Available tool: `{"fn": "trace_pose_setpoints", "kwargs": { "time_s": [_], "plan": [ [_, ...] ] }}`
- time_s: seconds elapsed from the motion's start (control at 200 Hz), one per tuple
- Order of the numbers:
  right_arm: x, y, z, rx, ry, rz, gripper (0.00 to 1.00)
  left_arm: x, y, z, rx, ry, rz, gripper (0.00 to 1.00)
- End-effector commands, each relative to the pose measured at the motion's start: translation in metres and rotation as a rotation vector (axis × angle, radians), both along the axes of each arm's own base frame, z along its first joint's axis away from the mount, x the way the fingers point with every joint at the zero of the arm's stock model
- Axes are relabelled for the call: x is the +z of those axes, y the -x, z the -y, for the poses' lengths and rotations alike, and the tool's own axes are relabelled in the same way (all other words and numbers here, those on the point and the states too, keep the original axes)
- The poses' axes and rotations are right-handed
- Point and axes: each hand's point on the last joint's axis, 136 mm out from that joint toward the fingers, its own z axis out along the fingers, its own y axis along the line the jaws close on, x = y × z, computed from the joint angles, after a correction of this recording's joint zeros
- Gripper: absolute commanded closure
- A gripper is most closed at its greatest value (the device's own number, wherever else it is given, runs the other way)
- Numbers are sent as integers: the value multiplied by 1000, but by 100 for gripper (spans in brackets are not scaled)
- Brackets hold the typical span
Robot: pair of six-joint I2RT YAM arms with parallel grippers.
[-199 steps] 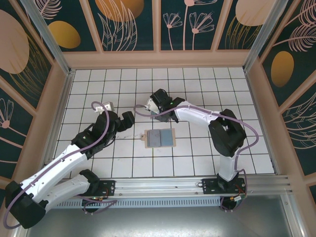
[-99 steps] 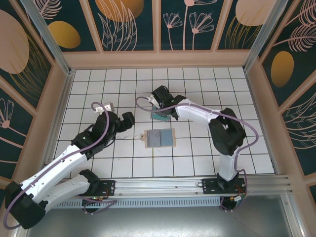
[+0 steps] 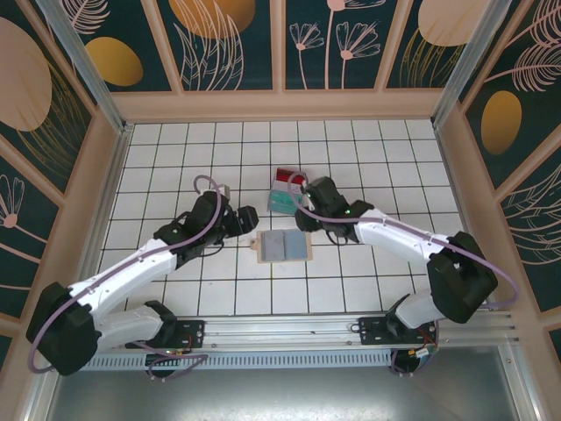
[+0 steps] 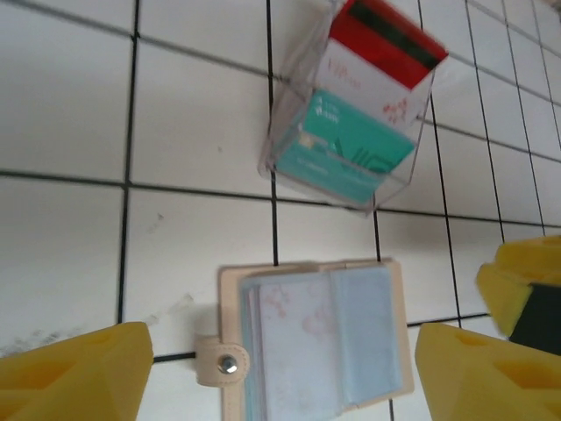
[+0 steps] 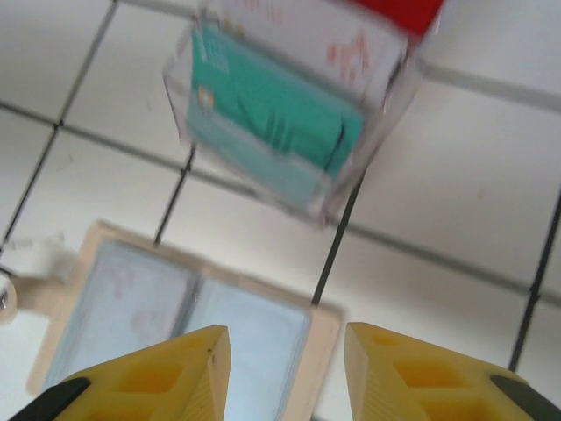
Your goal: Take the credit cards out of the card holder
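**Between both end effectors: open card holder, long axis left to right**

1. Position. The card holder (image 3: 283, 246) lies open and flat on the counter (image 3: 175, 149), with its two grey-blue panels facing up. Its long axis follows the tile rows, left to right across the arms. The snap tab (image 4: 223, 364) is at the left end.

2. End effectors. The left end effector (image 3: 245, 219) hangs just beyond the holder's left far corner. The right end effector (image 3: 308, 219) hangs just beyond its right far corner. Both have their fingers spread and grip nothing. Each wrist view looks down on the holder between its own yellow fingers, so the holder is below each tool and slightly toward the bases. Neither arm is clearly nearer. The left one covers the tab end and the right one covers the plain end.

3. Credit cards. The credit cards (image 3: 285, 191), a red-and-white one overlapping a teal one, rest on the far side of the holder and apart from it. They sit skewed to the tile lines inside what looks like a clear plastic case (image 4: 279, 149). Faint pink marks show on the holder's left panel. Whether a card remains in a slot there cannot be told.

4. Surface and clearance. The tiles are smooth and glossy, so a thin, flat item is likely to slide unless one tool pins the holder. The enclosure walls stand well apart from the work. The two end effectors are close to each other, so approaches should be staggered.
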Motion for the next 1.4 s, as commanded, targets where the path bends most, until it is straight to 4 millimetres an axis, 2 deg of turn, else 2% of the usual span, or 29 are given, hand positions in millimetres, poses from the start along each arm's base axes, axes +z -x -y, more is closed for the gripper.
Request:
{"fn": "trace_pose_setpoints", "kwargs": {
  "time_s": [0.0,0.175,0.32,0.576,1.011,1.396],
  "plan": [
    [-5,15,-5,-109,-198,-90,58,-2,0,25,-67,97,-44,28],
    [-38,35,1,-171,-252,-192,56,-25,9,50,-133,95,-119,36],
    [-53,40,-1,-184,-271,-237,60,-42,18,70,-188,64,-172,43],
    [-71,40,0,-205,-249,-278,61,-69,25,74,-220,13,-242,46],
    [-78,40,1,-219,-238,-297,62,-97,29,76,-242,-42,-304,47],
    [-79,42,0,-220,-247,-308,62,-103,33,86,-282,-34,-322,48]
  ]
}}
